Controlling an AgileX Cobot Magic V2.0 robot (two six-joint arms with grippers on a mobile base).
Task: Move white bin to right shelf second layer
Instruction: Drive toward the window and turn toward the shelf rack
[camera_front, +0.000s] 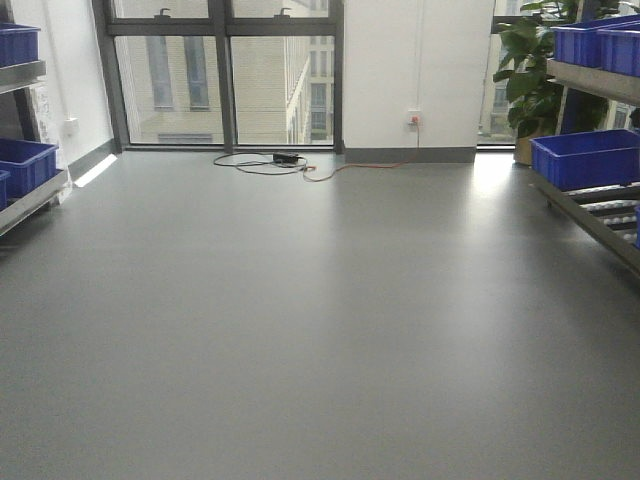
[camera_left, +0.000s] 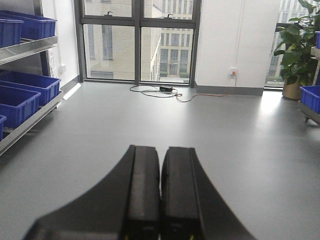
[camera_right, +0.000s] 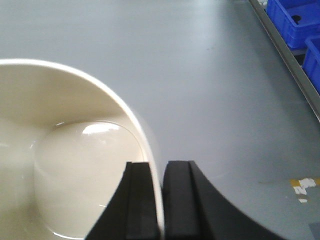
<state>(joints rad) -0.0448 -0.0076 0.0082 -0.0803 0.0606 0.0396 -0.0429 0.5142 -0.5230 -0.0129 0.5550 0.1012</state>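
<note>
The white bin (camera_right: 75, 150) hangs from the right gripper (camera_right: 157, 170), out over the grey floor (camera_front: 300, 330) and well to the left of the right shelf (camera_front: 590, 215). Its mouth faces up toward the wrist and its rounded base points down at the floor. I can't tell how much it tilts. Too little of it shows to pick out a long axis: only one curved stretch of rim and the hollow inside. It is smooth, glossy cream plastic with soft corners and a thin wall. The two black fingers pinch that wall, one inside the rim and one outside.

The left gripper (camera_left: 160, 150) has its flat black fingers pressed together side by side, pointing down the room with the right shelf off to its right.

The right shelf is bare steel with a sloping front rail, and small rollers show on its lower level. Blue crates (camera_front: 585, 158) of ribbed plastic sit on it. A leafy plant (camera_front: 530, 80) stands at its far end.
</note>
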